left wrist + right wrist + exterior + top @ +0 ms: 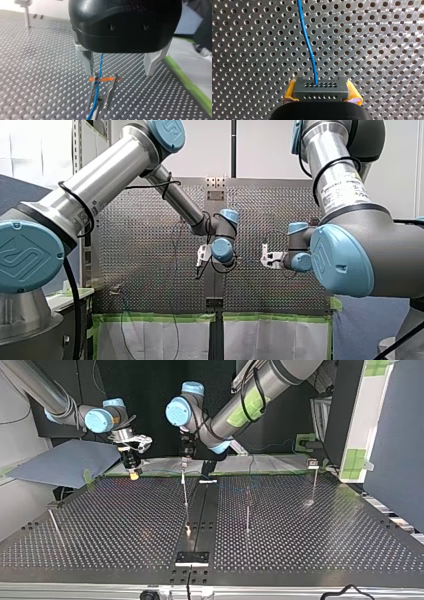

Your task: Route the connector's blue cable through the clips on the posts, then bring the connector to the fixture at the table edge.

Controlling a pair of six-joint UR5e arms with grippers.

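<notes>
In the right wrist view my right gripper (321, 94) has its yellow pads (290, 91) shut on the dark grey connector (320, 88). The blue cable (309, 42) runs out of the connector, ahead over the perforated plate. In the left wrist view my left gripper (119, 73) stands open, its metal fingers (86, 58) wide apart over an orange-tipped clip (103, 80) on a post. The blue cable (99, 75) passes down through that clip, close to one finger. In the top view my right gripper (133, 474) hangs at the far left and my left gripper (184, 462) over the middle post (185, 495).
More thin posts stand on the perforated table (310, 540): one right of the middle (247, 512), one at the far right (314, 482), one leaning at the left (54, 522). A black plate (192, 558) sits at the table's near edge. A blue-grey sheet (65, 462) lies at the back left.
</notes>
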